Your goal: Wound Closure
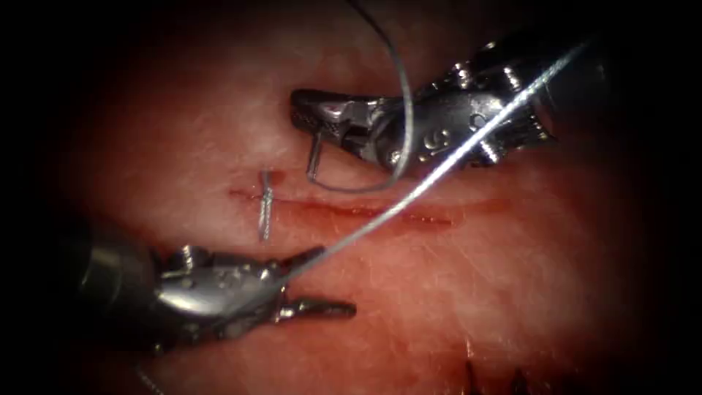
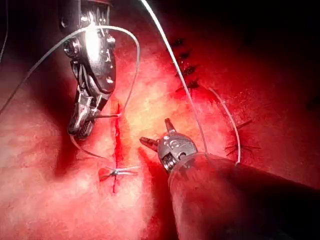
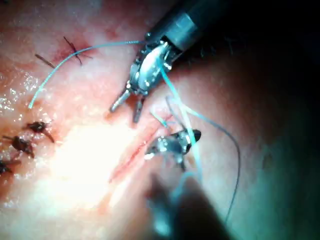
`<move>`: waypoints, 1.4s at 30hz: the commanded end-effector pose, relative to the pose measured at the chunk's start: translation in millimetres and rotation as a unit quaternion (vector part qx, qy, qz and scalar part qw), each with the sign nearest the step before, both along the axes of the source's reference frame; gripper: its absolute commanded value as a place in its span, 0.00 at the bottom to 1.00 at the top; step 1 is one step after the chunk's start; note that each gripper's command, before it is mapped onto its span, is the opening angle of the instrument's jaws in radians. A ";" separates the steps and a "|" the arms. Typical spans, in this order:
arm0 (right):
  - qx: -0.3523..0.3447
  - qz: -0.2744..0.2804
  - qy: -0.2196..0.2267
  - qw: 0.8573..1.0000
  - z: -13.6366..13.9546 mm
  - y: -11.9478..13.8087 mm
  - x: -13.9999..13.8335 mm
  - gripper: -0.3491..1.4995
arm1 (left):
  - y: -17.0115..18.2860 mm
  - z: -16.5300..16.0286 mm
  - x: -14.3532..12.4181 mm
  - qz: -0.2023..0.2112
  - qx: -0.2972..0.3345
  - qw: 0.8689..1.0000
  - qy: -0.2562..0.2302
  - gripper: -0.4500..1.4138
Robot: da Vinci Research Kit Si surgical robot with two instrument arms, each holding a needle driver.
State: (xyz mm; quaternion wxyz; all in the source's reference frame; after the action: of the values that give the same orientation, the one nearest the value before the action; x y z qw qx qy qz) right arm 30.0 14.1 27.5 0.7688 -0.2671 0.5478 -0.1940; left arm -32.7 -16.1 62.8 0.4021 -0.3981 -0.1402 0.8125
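The cut (image 1: 380, 212) runs across the tissue (image 1: 512, 292), with one tied stitch (image 1: 265, 208) over its left end. My right tool (image 1: 300, 113) reaches in just beyond the cut, right of the stitch, jaws shut on the needle (image 1: 315, 155). The needle hangs toward the cut, out of the tissue; it also shows as needle (image 2: 107, 116) beside the right tool (image 2: 80, 131). Pale thread (image 1: 439, 172) crosses the cut from upper right and passes the left tool (image 1: 322, 281). That tool lies on the near side, jaws open, holding nothing. The left tool (image 2: 156, 131) (image 3: 125, 112) is spread in both wrist views.
A thin grey loop of thread (image 1: 404, 117) curls over the right tool and down to the needle. Red fluid (image 1: 431, 218) lines the cut. Older dark stitches (image 3: 22, 144) (image 2: 186, 70) sit on the tissue away from the open cut.
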 end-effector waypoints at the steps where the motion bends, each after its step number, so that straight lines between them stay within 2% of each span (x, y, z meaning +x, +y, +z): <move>1: -0.005 -0.004 0.002 1.000 0.7 -0.9 0.8 0.00 | -1.1 0.3 -0.2 0.001 0.003 1.000 0.000 0.41; 8: -0.022 -0.011 0.004 1.000 1.7 -2.1 1.4 0.00 | -0.7 0.1 0.1 0.002 0.005 1.000 -0.001 0.41; 20: -0.026 -0.012 0.013 1.000 1.6 -2.8 2.1 0.00 | -0.2 0.5 0.5 0.005 0.002 1.000 -0.001 0.41; 35: -0.047 -0.028 0.022 0.998 2.4 -7.1 1.6 0.00 | 0.6 2.0 2.1 0.006 -0.003 1.000 0.005 0.41; 42: -0.002 -0.022 0.017 1.000 3.4 -9.3 0.9 0.00 | -0.1 2.6 2.1 0.013 0.000 1.000 0.016 0.41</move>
State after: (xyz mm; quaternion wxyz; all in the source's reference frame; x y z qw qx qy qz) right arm 30.3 5.7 30.5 0.7534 -0.2620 0.5659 -0.2085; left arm -30.3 -14.9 65.0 0.3936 -0.3843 -0.1361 0.8240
